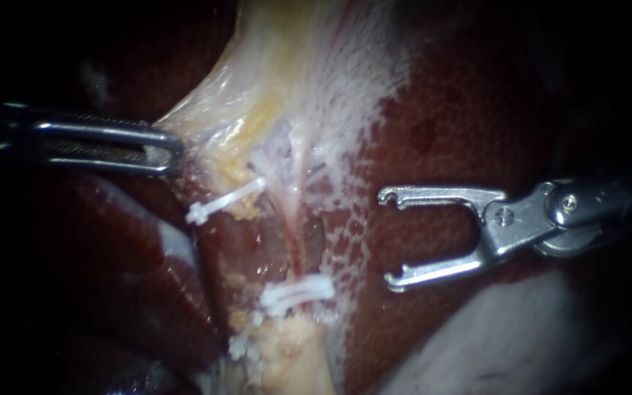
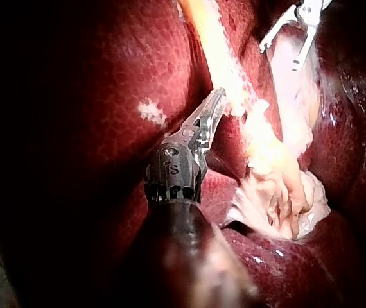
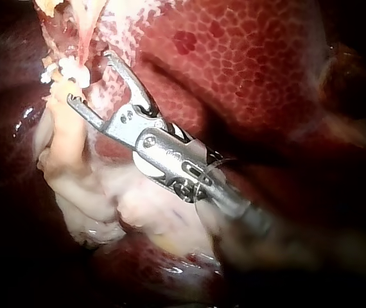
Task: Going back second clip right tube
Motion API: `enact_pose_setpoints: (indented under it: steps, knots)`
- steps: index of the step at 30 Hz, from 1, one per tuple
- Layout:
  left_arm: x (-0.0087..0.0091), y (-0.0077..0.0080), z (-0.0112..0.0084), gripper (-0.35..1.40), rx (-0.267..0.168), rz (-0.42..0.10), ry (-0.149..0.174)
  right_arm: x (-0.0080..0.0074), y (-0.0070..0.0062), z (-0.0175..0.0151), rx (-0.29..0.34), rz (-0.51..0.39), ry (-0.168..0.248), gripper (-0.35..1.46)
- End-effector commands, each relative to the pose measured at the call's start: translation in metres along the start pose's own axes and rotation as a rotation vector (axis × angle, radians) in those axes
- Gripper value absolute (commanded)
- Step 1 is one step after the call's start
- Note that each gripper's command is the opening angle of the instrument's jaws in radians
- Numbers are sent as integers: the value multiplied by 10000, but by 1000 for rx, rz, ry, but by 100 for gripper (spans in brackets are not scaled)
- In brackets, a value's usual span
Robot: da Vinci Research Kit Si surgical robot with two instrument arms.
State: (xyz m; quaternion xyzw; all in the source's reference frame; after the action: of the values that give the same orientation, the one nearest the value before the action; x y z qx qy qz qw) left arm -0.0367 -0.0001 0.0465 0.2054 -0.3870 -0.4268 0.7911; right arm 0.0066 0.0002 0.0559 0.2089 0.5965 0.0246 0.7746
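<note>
Right tube (image 1: 295, 219): middle of the scene, long axis far-to-near.
White clip (image 1: 300, 291): across the tube's near end, long axis left-right.
Right instrument (image 1: 389, 239): jaws spread wide and empty, pointing left, just right of the tube.
Left instrument (image 1: 166, 150): jaws clamped on pale tissue (image 1: 206, 110), at far left.

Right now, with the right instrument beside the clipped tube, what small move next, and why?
Probably draw the slender silver right instrument back along its shaft: its pincer stands open and empty, clear of the white plastic clips seated across the thin pink tube, so nothing is left to release.
</note>
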Motion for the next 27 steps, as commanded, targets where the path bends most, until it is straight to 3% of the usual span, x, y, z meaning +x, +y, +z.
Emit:
enact_pose_setpoints:
  steps: [1, 10, 19, 27]
  knots:
    - [2, 0, 3, -33, 2, 1, 7, 0, 0, 0, 0, 1, 1, 60]
    - [15, 6, 31, -33, 9, -1, 32, -1, -2, -3, 0, 1, 1, 60]
    - [22, -3, 60, -33, 20, 1, 53, -1, -1, -3, -2, 1, 0, 60]
    - [24, -4, 65, -33, 25, 4, 57, -1, -1, -4, -2, 2, 0, 60]
